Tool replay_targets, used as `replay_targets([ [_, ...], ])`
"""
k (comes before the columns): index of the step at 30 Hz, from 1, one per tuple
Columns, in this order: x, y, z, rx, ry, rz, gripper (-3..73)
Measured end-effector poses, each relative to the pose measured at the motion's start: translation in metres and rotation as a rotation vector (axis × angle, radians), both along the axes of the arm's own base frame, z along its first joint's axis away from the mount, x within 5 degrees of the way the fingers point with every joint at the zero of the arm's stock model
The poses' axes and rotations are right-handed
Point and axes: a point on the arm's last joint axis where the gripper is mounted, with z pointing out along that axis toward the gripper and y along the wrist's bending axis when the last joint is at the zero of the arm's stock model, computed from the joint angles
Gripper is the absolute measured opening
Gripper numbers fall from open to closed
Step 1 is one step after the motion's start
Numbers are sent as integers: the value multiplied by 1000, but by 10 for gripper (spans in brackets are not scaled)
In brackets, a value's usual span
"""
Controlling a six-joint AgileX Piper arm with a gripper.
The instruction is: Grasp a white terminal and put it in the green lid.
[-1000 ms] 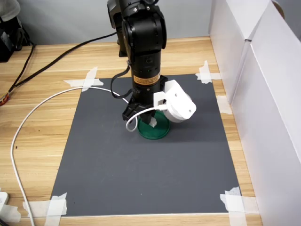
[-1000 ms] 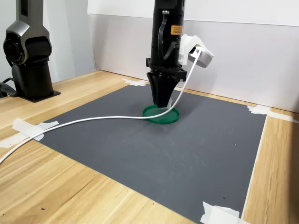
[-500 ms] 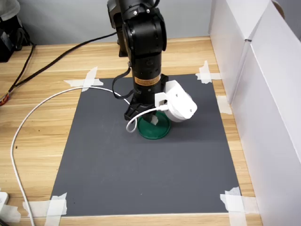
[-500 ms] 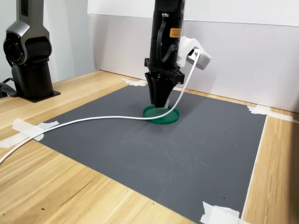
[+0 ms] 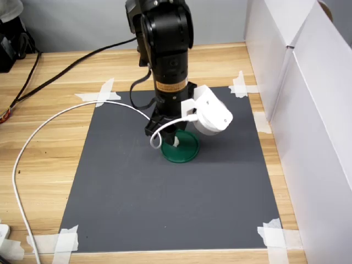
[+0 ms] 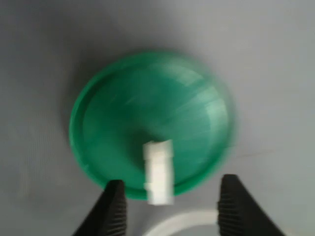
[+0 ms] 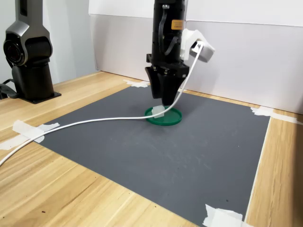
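White terminal (image 6: pixel 158 172) blurred inside green lid (image 6: pixel 123 123); end effector (image 6: pixel 170 201) spread apart, fingertips cropped.

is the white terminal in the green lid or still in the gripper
In the green lid: the white terminal lies near its rim, and the open gripper has a gap on each side of it.

Orange label (image 5: pixel 171 90) on arm (image 5: pixel 165 44): print too small to read. No other text.

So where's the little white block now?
In the wrist view the white terminal lies on the green lid, close to its rim, under the open gripper.
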Motion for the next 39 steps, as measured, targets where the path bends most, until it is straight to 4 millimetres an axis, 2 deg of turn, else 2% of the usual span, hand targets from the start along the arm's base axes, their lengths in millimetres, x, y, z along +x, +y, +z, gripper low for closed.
replay_targets([
  [2, -4, 0, 21, 43, -84, -9, 368],
  [5, -16, -6, 59, 128, -217, -42, 196],
  [7, -28, -15, 88, 181, -316, -70, 92],
  [9, -43, -25, 117, 236, -423, -102, 23],
  [13, -85, -45, 171, 335, -627, -163, -12],
  [16, -121, -57, 202, 432, -740, -244, -14],
  [19, -160, -67, 227, 549, -832, -354, -15],
  [22, -193, -74, 241, 664, -894, -469, -15],
  [25, -221, -80, 240, 762, -945, -580, -15],
  [29, -248, -87, 216, 829, -1010, -693, -15],
  [34, -265, -92, 164, 838, -1075, -780, -15],
  [39, -278, -93, 99, 818, -1053, -829, -15],
])
